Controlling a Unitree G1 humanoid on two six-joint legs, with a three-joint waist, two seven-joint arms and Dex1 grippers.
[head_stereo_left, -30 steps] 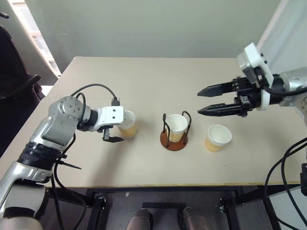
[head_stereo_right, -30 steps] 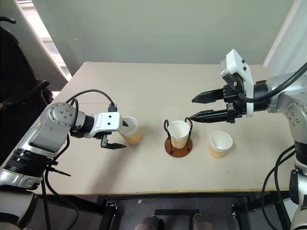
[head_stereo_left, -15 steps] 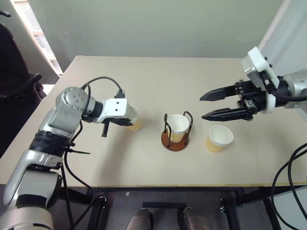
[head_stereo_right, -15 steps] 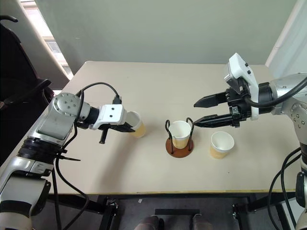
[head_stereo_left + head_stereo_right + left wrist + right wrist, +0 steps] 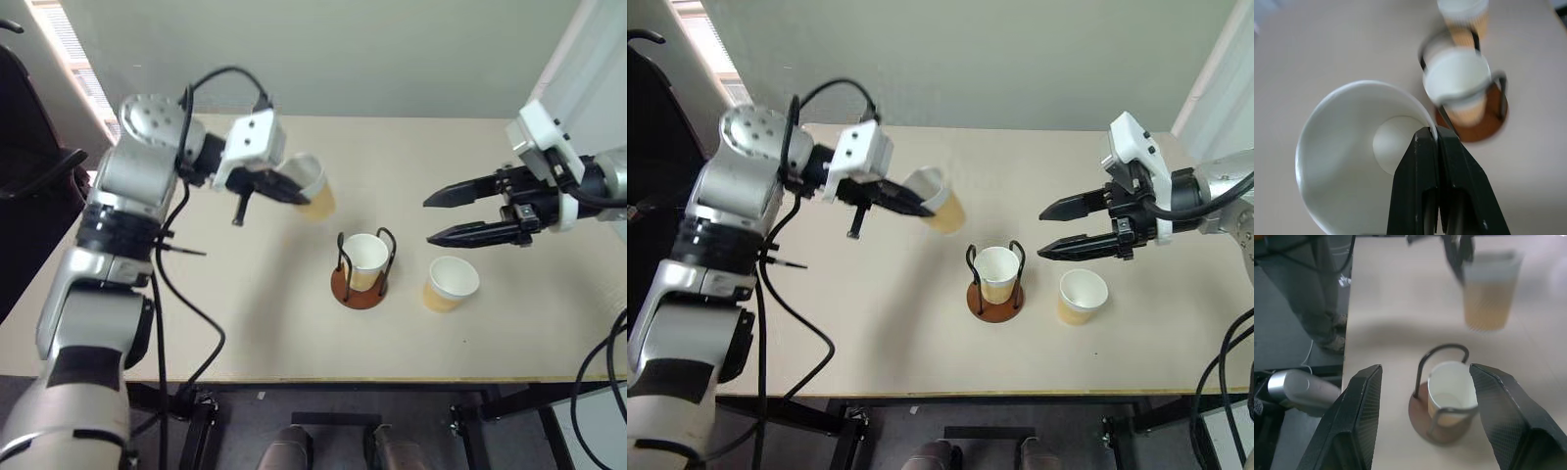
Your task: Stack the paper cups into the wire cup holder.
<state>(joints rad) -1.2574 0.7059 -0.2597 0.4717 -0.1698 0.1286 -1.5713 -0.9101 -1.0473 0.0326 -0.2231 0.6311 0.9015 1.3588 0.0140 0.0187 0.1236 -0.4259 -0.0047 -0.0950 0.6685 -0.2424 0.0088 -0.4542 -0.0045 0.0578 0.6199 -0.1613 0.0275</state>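
My left gripper (image 5: 297,192) is shut on the rim of a tan-yellow paper cup (image 5: 315,189), one finger inside it. It holds the cup tilted in the air, behind and left of the wire cup holder (image 5: 355,290). The pinch on the rim shows up close in the left wrist view, fingers (image 5: 1422,161) over the cup's white inside (image 5: 1347,147). A second cup (image 5: 361,257) sits upright in the holder. A third cup (image 5: 451,282) stands on the table just right of it. My right gripper (image 5: 429,221) hovers open above that third cup, pointing left.
The tan table (image 5: 245,333) has its front edge close to me and bare room left of the holder. A black chair (image 5: 29,157) stands off the table's left side. A grey wall runs behind the far edge.
My left gripper closed on the cup's rim, then lifted it off the table, up and rightward toward the holder. The right gripper drifted slightly right, still open.
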